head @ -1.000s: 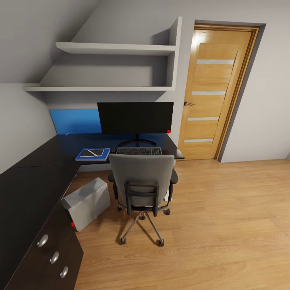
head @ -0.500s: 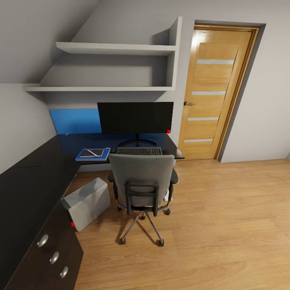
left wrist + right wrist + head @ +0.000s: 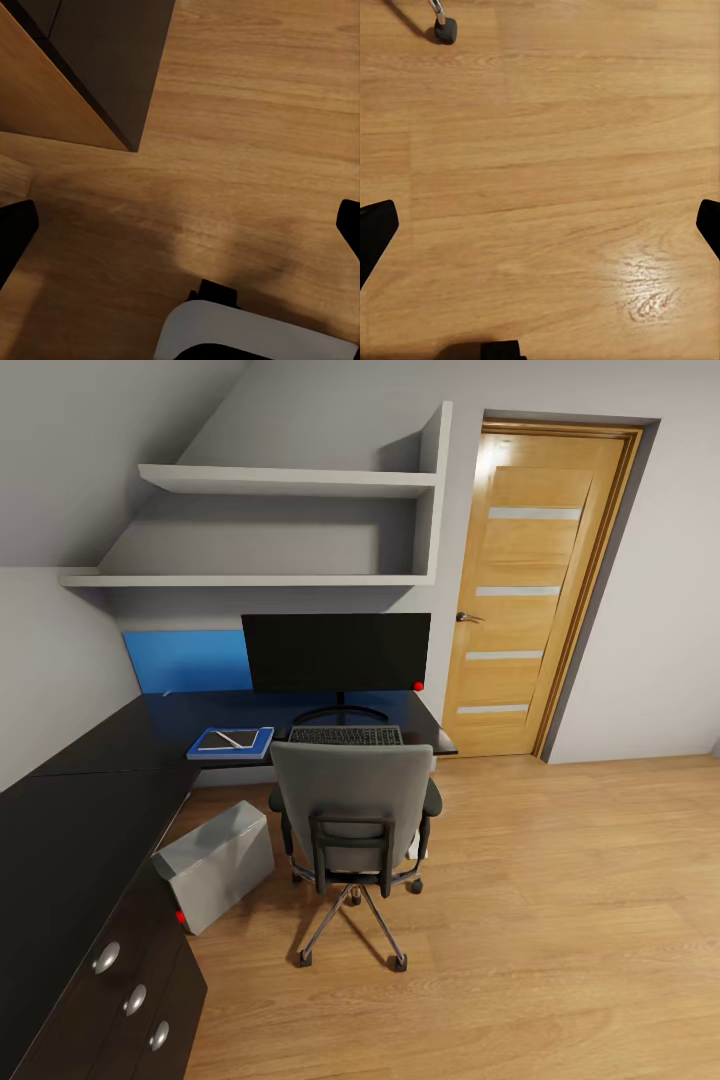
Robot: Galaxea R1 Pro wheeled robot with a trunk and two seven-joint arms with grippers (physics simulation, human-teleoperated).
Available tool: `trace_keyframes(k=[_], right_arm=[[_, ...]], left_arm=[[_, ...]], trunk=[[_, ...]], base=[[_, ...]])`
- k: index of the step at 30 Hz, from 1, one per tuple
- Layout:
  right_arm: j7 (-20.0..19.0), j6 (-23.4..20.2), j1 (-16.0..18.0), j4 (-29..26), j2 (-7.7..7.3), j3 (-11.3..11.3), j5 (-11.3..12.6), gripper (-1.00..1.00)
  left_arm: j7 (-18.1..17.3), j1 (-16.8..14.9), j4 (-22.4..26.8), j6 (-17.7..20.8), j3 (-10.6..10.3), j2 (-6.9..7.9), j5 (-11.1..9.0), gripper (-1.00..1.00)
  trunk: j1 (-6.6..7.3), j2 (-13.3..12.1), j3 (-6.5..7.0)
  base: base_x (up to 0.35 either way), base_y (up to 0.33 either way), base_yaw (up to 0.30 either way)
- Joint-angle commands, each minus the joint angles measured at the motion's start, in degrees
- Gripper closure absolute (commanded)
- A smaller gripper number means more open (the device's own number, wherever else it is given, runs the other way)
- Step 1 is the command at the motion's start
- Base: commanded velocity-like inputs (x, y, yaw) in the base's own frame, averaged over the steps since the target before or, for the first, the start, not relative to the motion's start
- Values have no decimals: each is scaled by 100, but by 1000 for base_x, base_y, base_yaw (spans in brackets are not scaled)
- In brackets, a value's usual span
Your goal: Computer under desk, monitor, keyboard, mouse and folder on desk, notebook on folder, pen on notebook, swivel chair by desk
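1. The swivel chair [image 3: 352,815] has its tall back to the camera, so the seat is hidden, and it covers the near edge of the keyboard [image 3: 345,736].
2. The monitor [image 3: 336,651] blocks part of the blue wall panel [image 3: 185,660] behind it.
3. The desk [image 3: 70,830] runs off the left and bottom edges, drawer unit cut short.
4. The mouse: can't make it out from here.
5. In the right wrist view, one chair castor [image 3: 445,30] sits by the frame edge, its leg cropped.
6. Both wrist views crop the fingertips at the side edges.

The monitor [image 3: 336,651] stands on the desk [image 3: 90,760] behind the keyboard [image 3: 345,736]. The folder [image 3: 231,744] lies left of the keyboard. The swivel chair [image 3: 353,830] stands before the desk, the computer [image 3: 214,865] to its left.
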State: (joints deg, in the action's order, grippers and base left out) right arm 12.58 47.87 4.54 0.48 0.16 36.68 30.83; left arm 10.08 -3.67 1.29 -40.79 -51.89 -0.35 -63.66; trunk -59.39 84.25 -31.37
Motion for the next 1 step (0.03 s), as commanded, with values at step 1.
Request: trace_keyframes(k=[1], right_arm=[[31,11,3,5,2,49,19,-100]], left_arm=[[56,-2,3,-8,-49,0,2,-100]], trunk=[[0,3,-6]], base=[[0,0,0]])
